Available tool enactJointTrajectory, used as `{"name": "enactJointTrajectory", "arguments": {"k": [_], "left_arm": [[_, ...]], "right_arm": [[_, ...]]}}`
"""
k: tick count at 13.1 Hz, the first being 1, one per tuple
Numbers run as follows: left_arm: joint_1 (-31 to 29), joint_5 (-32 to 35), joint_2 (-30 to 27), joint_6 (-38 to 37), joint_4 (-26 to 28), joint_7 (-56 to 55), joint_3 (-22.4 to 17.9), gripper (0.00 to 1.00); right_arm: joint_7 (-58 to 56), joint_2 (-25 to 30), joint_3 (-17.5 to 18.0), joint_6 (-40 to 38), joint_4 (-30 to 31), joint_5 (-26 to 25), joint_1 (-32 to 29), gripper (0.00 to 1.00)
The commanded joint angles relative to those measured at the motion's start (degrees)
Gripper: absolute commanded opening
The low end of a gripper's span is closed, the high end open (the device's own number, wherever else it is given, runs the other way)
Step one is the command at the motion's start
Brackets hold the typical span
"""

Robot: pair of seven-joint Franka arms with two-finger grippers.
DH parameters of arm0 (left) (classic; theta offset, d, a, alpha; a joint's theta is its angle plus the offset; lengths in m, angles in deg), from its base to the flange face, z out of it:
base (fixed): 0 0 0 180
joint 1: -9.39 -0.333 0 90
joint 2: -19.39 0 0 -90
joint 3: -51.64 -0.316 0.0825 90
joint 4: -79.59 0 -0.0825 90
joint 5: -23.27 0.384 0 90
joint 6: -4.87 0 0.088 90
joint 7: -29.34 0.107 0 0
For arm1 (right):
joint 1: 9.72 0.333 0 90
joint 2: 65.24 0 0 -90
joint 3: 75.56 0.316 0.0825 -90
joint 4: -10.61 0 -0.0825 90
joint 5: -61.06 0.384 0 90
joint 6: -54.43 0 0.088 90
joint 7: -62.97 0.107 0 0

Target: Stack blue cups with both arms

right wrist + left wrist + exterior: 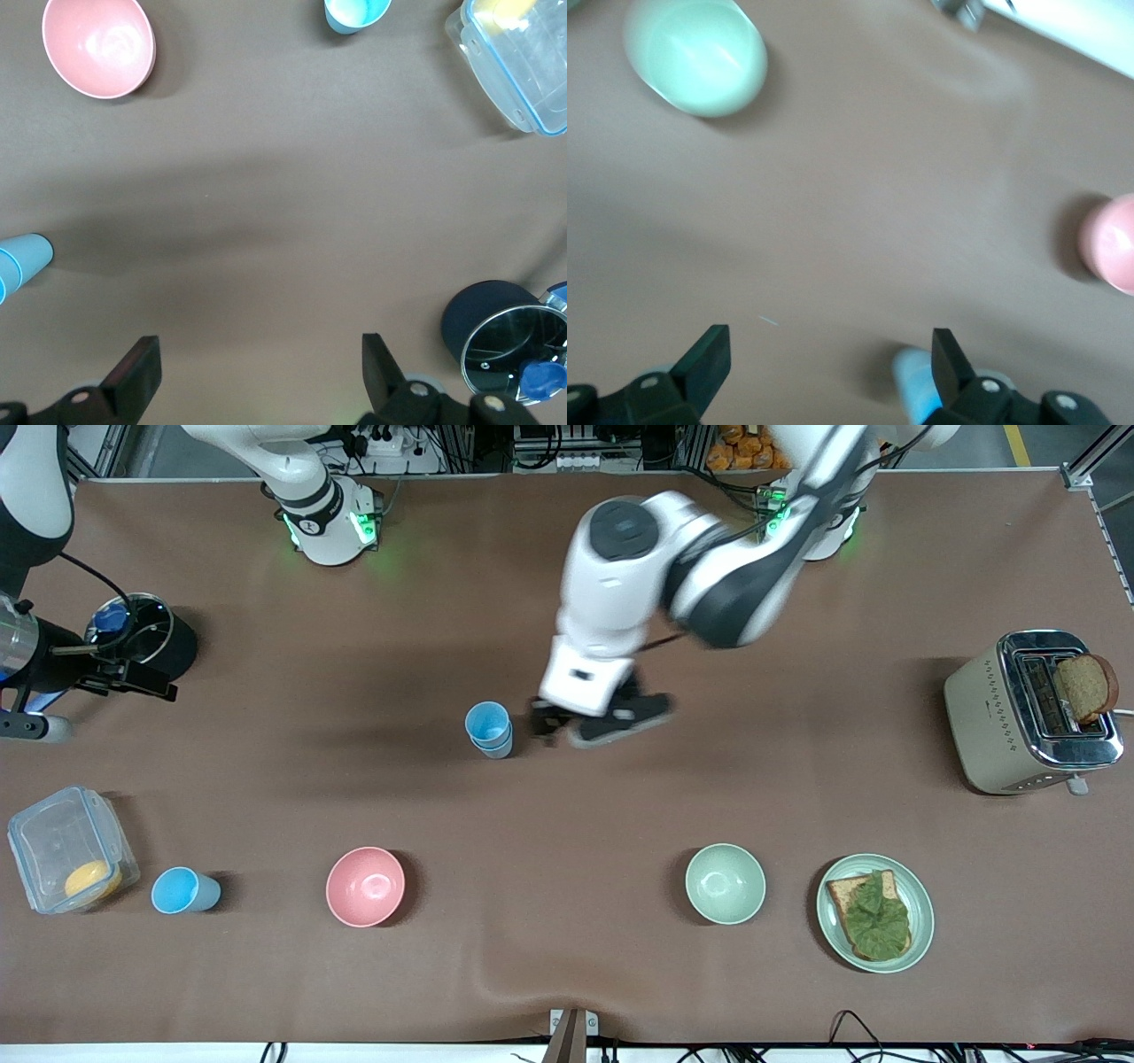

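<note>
Brown bench [797,1001] carries two nested blue cups [489,728] mid-table and a lone cup [183,890] beside the food container [66,849]. Left gripper [592,724] hovers just beside the stack, jaws apart; right gripper [257,376] waits, jaws apart. Light, slick plastic: pinch the rim wall.

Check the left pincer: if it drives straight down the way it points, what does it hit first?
Probably bare table. The left pincer is open with only brown surface between its fingers; the stacked blue cups sit just beside one finger, so contact there can't be ruled out.
</note>
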Motion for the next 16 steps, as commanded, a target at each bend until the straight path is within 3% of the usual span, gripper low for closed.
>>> {"name": "enactJointTrajectory", "arguments": {"k": [1,4,8,16], "left_arm": [[-8.42,1.61,-6.67,-7.34,3.05,14.53,0.98,1.00],[-17.83,0.21,-10.80,-13.87,4.45,29.66,1.15,1.00],[-25.67,-4.63,-21.43,-12.91,16.56,45.07,0.45,1.00],[-26.82,-7.18,-24.18,-13.44,17.03,48.87,-3.24,1.00]], "right_arm": [[-0.73,1.17,0.92,-0.91,0.32,-0.77,-1.01,1.00],[-0.73,1.17,0.92,-1.00,0.32,-0.77,-1.19,1.00],[-0.29,1.17,1.01,-1.44,0.32,-0.77,-1.10,1.00],[-0.03,1.17,1.01,-2.23,0.32,-0.77,-1.10,1.00]]}}
